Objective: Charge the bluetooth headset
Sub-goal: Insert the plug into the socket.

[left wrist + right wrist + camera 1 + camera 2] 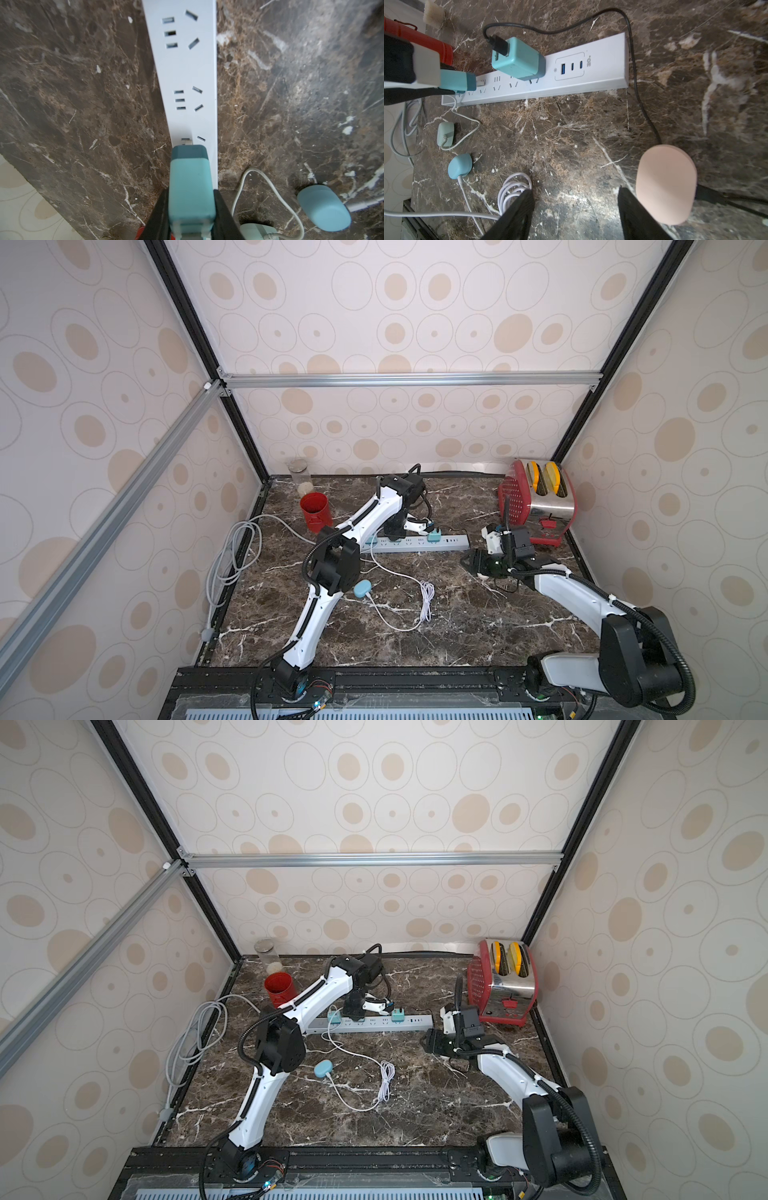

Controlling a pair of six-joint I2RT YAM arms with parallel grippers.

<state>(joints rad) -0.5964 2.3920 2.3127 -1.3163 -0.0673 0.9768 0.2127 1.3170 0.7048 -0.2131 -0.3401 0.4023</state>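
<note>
A blue oval headset case point(362, 588) point(459, 165) lies on the marble. Its white cable point(426, 597) runs into a coil, and a pale green piece lies loose by the white power strip point(415, 543) point(187, 62). My left gripper point(191, 192) point(428, 526) is shut on a teal adapter point(190, 182) point(456, 82). It is held flat just over the strip, prongs pointing along it. Another teal adapter point(519, 59) is plugged in, with a black cable to a pink case point(666, 185). My right gripper point(575, 190) point(471, 562) hangs open beside that pink case.
A red toaster point(536, 499) stands at the back right. A red cup point(316, 510) and a glass jar point(301, 477) stand at the back left. A grey cable point(232, 556) loops over the table's left edge. USB ports point(572, 66) sit at the strip's right end.
</note>
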